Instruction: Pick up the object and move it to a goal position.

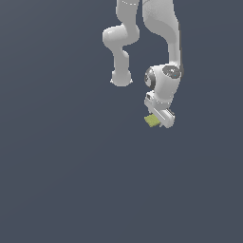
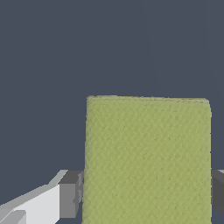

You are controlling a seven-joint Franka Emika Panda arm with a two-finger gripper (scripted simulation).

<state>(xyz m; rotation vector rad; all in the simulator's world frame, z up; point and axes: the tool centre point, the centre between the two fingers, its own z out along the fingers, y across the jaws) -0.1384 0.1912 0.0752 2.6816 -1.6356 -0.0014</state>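
The object is a small flat yellow-green block [image 1: 151,120]. It sits between the fingers of my gripper [image 1: 159,122] at the end of the white arm, right of centre in the exterior view. In the wrist view the block [image 2: 148,159] fills much of the picture, with one grey finger pad [image 2: 70,194] against one side and the other pad [image 2: 218,192] against the opposite side. The gripper is shut on the block. Whether the block rests on the surface or is lifted off it I cannot tell.
The white arm [image 1: 163,28] comes down from the top of the exterior view, with its base link [image 1: 121,76] behind. All around is a plain dark blue-grey surface [image 1: 71,180]. No other object or marker shows.
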